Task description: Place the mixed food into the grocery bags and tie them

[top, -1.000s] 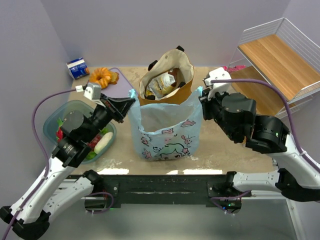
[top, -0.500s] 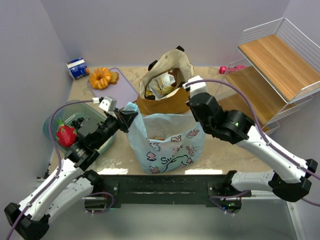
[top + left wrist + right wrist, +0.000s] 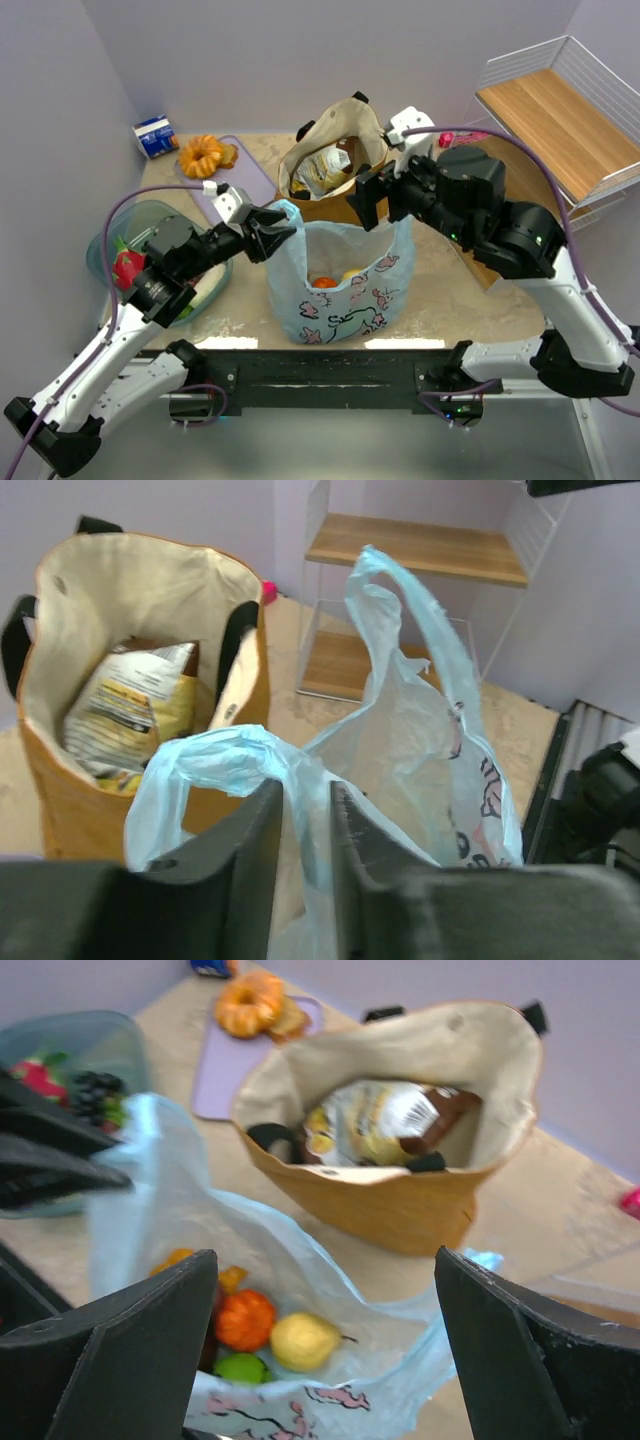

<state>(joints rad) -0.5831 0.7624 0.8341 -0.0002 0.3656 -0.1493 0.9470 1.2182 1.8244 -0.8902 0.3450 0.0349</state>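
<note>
The light-blue printed plastic bag (image 3: 340, 295) stands at the table's front centre with its mouth open. Inside lie an orange (image 3: 245, 1320), a yellow pear (image 3: 303, 1340) and a green apple (image 3: 238, 1368). Behind it the mustard-tan tote (image 3: 335, 195) holds snack packets (image 3: 385, 1125). My left gripper (image 3: 285, 222) is at the bag's left handle (image 3: 215, 755). Its jaws are slightly open, and the thin plastic runs loosely between them. My right gripper (image 3: 325, 1260) hangs wide open over the bag's right side, holding nothing. The bag's right handle (image 3: 410, 610) stands free.
A clear teal tub (image 3: 105, 235) with a red fruit (image 3: 128, 268) sits at the left. A pastry (image 3: 205, 153) lies on a purple board at the back left beside a blue carton (image 3: 155, 136). A white wire shelf rack (image 3: 560, 120) fills the right side.
My right gripper let go of the bag's right handle, opened wide and drew back towards the tote. My left jaws parted a little. The bag's mouth now shows the fruit.
</note>
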